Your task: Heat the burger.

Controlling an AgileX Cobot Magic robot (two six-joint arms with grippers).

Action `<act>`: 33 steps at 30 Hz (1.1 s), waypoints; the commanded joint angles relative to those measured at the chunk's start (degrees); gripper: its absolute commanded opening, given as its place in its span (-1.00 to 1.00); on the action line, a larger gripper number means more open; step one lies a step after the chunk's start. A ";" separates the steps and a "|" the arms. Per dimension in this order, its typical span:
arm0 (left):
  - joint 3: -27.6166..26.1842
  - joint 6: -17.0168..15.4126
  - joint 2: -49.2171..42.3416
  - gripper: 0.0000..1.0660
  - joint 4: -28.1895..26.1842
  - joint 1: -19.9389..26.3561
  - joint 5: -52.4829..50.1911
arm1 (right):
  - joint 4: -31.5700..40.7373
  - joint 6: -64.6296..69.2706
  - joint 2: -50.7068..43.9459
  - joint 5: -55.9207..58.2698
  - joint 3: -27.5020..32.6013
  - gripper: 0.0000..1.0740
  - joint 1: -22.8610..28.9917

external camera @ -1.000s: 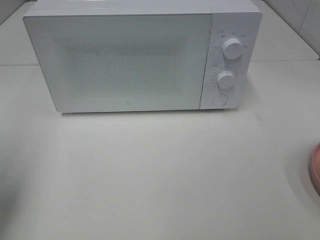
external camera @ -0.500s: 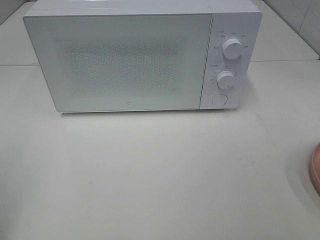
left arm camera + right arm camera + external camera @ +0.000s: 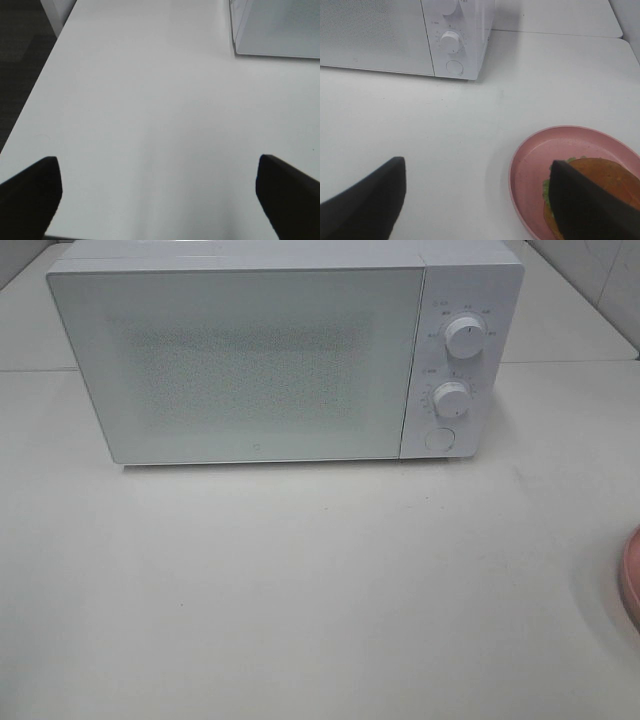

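Note:
The burger lies on a pink round plate on the white table; orange-brown filling and a bit of green lettuce show. One dark finger of my right gripper covers part of it. That gripper is open and holds nothing; it hangs above the table beside the plate. The white microwave stands at the back with its door closed. My left gripper is open over bare table, with the microwave's corner ahead of it. Neither gripper shows in the exterior high view.
The microwave has two round knobs and a round button on its right panel. Only the plate's rim shows at the right edge of the high view. The table's edge and dark floor lie to one side of my left gripper.

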 commanded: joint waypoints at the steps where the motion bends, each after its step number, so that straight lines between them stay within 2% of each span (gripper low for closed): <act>1: 0.17 0.69 -3.61 0.85 -0.63 0.23 0.23 | 0.06 0.29 -1.55 -0.52 -0.06 0.40 -0.29; 4: 0.17 1.66 -5.90 0.85 -1.32 0.23 0.29 | 0.06 0.29 -1.55 -0.52 -0.06 0.40 -0.29; 8: 0.57 5.84 -7.68 0.85 -4.01 0.23 -0.11 | 0.06 0.29 -1.55 -0.52 -0.06 0.40 -0.29; 10: 0.57 6.19 -7.68 0.85 -4.24 0.23 -0.11 | 0.06 0.29 -1.55 -0.52 -0.06 0.40 -0.29; 21: 0.57 5.67 -7.68 0.85 -4.93 0.23 -0.11 | 0.06 0.29 -1.55 -0.52 -0.06 0.40 -0.29; 27: 0.57 5.79 -7.73 0.85 -5.10 3.04 -0.11 | 0.06 0.29 -1.55 -0.52 -0.06 0.40 -0.29; 33: 0.57 5.73 -7.73 0.85 -5.16 3.38 -0.11 | 0.06 0.29 -1.55 -0.52 -0.06 0.40 -0.29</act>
